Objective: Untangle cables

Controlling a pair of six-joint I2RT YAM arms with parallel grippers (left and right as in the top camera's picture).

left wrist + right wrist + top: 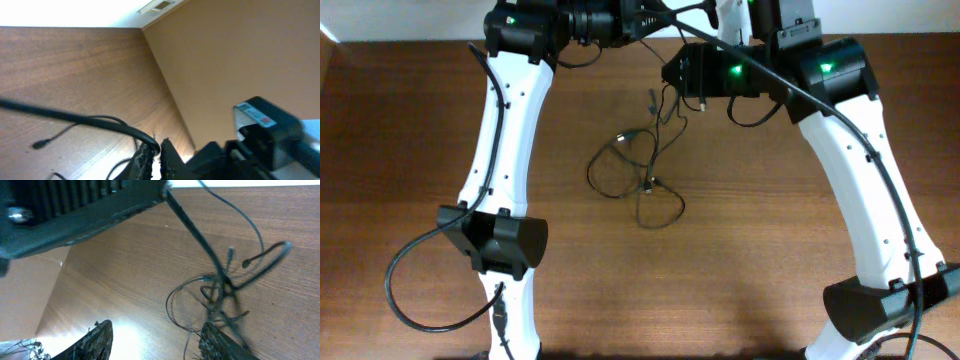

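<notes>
The cables (630, 170) lie as loose black loops with small plug ends in the middle of the wooden table; the right wrist view shows them as a tangle (220, 297). My left gripper (652, 20) is high at the far edge. In the left wrist view its fingers (159, 150) are pressed together on a black cable (100, 121) that runs off to the left. A taut strand (192, 235) rises from the tangle. My right gripper (672, 72) hovers just beyond the cables, and its fingers (156, 330) are about half open and empty.
Both white arms reach from the near table edge to the far edge, either side of the cables. Thick black robot wiring (880, 170) runs along the right arm and loops by the left base (420, 310). A tan wall (240, 55) borders the table.
</notes>
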